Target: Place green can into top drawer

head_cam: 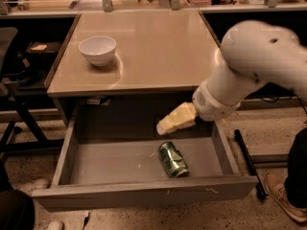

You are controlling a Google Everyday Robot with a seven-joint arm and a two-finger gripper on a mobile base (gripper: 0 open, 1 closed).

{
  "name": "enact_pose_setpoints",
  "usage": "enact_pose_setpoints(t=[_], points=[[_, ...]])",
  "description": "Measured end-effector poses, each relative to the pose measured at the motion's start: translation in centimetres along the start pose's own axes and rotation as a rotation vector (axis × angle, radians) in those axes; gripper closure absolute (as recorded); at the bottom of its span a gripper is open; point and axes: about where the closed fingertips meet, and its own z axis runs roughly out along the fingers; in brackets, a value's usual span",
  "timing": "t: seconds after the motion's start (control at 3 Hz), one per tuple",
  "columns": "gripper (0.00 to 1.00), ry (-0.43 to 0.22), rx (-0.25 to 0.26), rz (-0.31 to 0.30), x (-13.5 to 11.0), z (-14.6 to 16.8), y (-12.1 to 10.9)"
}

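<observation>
The green can (173, 159) lies on its side on the floor of the open top drawer (115, 159), right of the middle and close to the front panel. My gripper (168, 123), with pale yellow fingers, hangs above the drawer just up from the can. It is clear of the can, open and holds nothing. The white arm reaches in from the right.
A white bowl (97, 50) stands on the beige table (158, 51) at the back left. A dark chair (14, 80) is at the left. A person's leg and shoe (288, 195) are at the right, beside a black rail (247, 162) on the floor.
</observation>
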Motion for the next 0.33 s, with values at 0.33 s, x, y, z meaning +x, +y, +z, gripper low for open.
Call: enact_pose_setpoints(t=[0.33], points=[[0.0, -0.059, 0.05, 0.019, 0.29, -3.69, 1.41]])
